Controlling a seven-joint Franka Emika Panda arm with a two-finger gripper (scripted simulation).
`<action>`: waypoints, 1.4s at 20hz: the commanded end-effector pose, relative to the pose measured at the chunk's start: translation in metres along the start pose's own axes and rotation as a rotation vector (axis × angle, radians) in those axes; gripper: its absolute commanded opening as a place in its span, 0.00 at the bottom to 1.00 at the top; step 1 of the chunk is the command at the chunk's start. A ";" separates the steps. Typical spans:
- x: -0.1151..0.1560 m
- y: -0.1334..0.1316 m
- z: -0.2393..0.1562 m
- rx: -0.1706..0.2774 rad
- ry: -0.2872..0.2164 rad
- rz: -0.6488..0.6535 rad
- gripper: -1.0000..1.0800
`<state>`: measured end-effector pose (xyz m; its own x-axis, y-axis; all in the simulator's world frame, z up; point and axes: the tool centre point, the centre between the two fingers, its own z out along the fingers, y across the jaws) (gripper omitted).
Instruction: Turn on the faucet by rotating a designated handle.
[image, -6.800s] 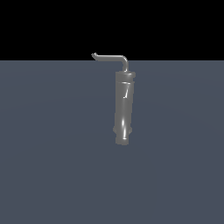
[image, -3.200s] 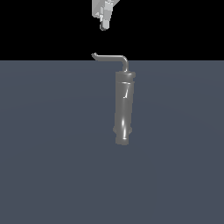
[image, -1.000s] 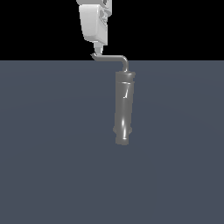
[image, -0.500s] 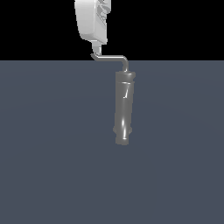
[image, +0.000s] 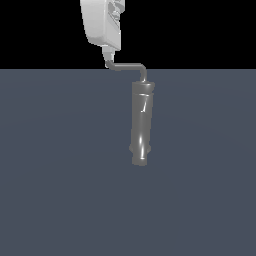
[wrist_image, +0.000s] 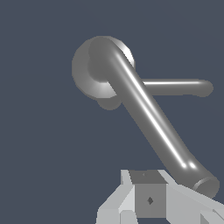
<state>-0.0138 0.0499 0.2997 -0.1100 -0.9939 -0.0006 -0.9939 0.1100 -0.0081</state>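
Note:
In the exterior view the faucet (image: 141, 124) is a thick shiny grey cylinder standing on the dark grey floor. Its handle (image: 127, 66), a thin bent rod, runs from the cylinder's upper end toward the exterior view's left. My white gripper (image: 108, 58) comes down from above, its fingers close together and their tips at the handle's free end, holding nothing. In the wrist view the handle (wrist_image: 144, 111) runs diagonally from the faucet's round cap (wrist_image: 85, 76) to a spot beside my gripper (wrist_image: 150, 200). A second thin rod (wrist_image: 179, 87) sticks out sideways below the handle.
The dark grey floor (image: 60, 175) lies flat around the faucet, under a black background. Nothing else stands in view.
My gripper has come in from the top and lowered until its fingertips reach the handle's free end. The handle and the faucet have not visibly moved.

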 end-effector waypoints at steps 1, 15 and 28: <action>0.007 0.007 0.000 -0.004 0.001 0.003 0.00; 0.036 0.045 0.000 -0.007 0.001 0.002 0.00; 0.075 0.061 0.000 -0.006 0.001 -0.003 0.00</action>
<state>-0.0801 0.0024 0.2996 -0.0851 -0.9964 -0.0003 -0.9964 0.0851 -0.0028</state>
